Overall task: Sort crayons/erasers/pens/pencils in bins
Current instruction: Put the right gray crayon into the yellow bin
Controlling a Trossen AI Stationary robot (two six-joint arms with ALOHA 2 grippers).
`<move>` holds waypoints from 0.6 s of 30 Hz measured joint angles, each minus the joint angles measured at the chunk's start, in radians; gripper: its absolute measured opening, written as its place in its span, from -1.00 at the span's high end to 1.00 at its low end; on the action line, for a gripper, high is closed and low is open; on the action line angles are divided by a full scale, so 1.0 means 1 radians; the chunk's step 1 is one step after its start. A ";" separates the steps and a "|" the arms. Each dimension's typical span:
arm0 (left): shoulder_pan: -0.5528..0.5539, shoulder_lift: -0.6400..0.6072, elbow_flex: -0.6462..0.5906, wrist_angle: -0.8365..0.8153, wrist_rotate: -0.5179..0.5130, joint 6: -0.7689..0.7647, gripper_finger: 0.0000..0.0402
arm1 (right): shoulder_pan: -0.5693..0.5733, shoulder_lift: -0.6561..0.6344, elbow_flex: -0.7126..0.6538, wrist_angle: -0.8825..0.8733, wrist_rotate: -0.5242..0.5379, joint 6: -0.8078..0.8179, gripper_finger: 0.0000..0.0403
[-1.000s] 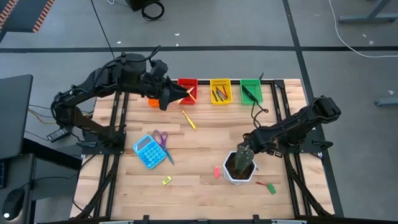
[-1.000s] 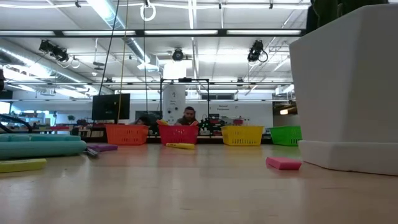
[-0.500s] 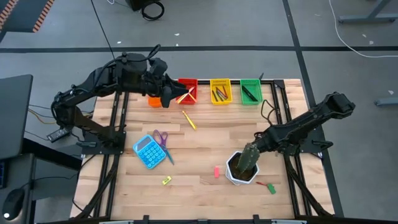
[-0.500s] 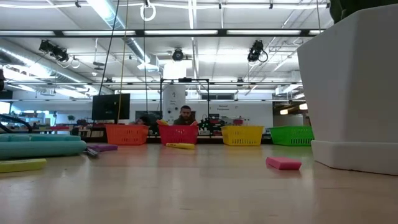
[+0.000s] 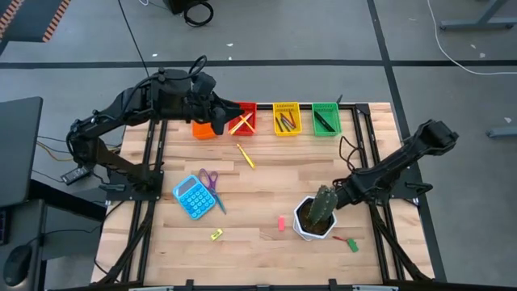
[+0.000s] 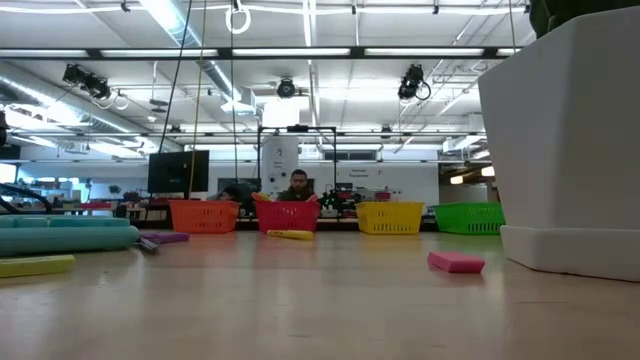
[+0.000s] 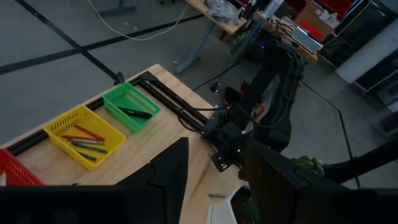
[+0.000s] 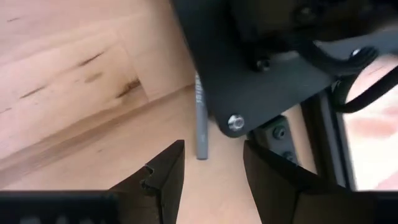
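Four bins stand in a row at the far edge: orange (image 5: pixel 202 129), red (image 5: pixel 243 117), yellow (image 5: pixel 286 119) holding several crayons (image 7: pixel 84 142), and green (image 5: pixel 325 118) holding a dark pen (image 7: pixel 135 112). My left gripper (image 5: pixel 220 125) hovers open above the orange and red bins, nothing between its fingers (image 7: pixel 216 144). My right gripper (image 5: pixel 339 194) is open and points down at the table beside the white cactus pot (image 5: pixel 313 220). A grey stick (image 8: pixel 201 124) lies on the table just beyond its fingers, one end under a black plate. A yellow stick (image 5: pixel 245 155), a pink eraser (image 5: pixel 281 222) and a yellow-green eraser (image 5: pixel 216 235) lie loose.
A blue calculator (image 5: pixel 191 196) and purple-handled scissors (image 5: pixel 210 182) lie at the left. A red crayon and a green eraser (image 5: pixel 350 242) lie near the front right. Black frame rails (image 5: pixel 367 153) run along both table sides. A person shows far behind the bins (image 6: pixel 298 186).
My right gripper has drawn away from above the cactus pot toward the table's right edge and sunk a little, staying open. The white pot has shifted slightly toward the right. My left gripper has turned a little above the orange and red bins.
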 joint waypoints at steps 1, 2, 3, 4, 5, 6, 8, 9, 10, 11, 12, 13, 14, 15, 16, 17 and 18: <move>0.000 0.000 0.000 0.000 -0.002 0.000 0.19 | -0.008 0.007 0.000 0.009 0.006 0.004 0.15; 0.000 0.000 0.000 0.000 -0.003 0.000 0.19 | -0.015 0.013 0.000 0.017 0.018 0.004 0.15; 0.000 0.000 0.000 0.000 -0.003 0.000 0.19 | -0.022 0.019 0.000 0.026 0.027 0.003 0.15; 0.000 0.000 0.000 0.000 -0.003 -0.001 0.19 | -0.030 0.023 0.000 0.037 0.036 0.003 0.15; 0.000 0.000 0.000 0.000 -0.003 -0.001 0.19 | -0.036 0.027 0.000 0.047 0.040 0.002 0.15; 0.000 0.000 0.000 0.000 -0.003 -0.002 0.19 | -0.040 0.032 0.000 0.053 0.041 0.000 0.15; 0.000 0.001 0.000 0.000 -0.003 -0.004 0.19 | -0.042 0.045 0.000 0.064 0.041 0.000 0.15; 0.000 0.001 0.000 0.000 -0.003 -0.006 0.19 | -0.041 0.053 0.000 0.065 0.039 -0.001 0.15; 0.000 0.001 0.000 0.000 -0.003 -0.006 0.19 | -0.040 0.059 0.000 0.062 0.035 -0.001 0.15; 0.000 0.001 0.000 0.000 -0.003 -0.006 0.19 | -0.039 0.064 0.000 0.061 0.034 -0.001 0.15; 0.000 0.001 0.000 0.000 -0.003 -0.007 0.19 | -0.038 0.068 0.000 0.062 0.034 -0.001 0.15; 0.000 0.001 0.000 0.000 -0.003 -0.007 0.19 | -0.038 0.073 0.000 0.063 0.034 -0.001 0.15; 0.000 0.001 0.000 0.000 -0.003 -0.007 0.19 | -0.038 0.075 0.000 0.064 0.033 -0.001 0.15; 0.000 0.001 0.000 0.000 -0.003 -0.008 0.19 | -0.038 0.075 0.000 0.064 0.032 -0.001 0.15; 0.000 0.001 0.000 0.000 -0.003 -0.012 0.19 | -0.038 0.076 0.000 0.065 0.032 -0.001 0.15; 0.000 0.001 0.000 0.000 -0.003 -0.025 0.19 | -0.038 0.076 0.000 0.066 0.029 -0.001 0.15; 0.000 0.001 0.000 0.000 -0.003 -0.030 0.19 | -0.036 0.076 0.000 0.071 0.025 0.000 0.15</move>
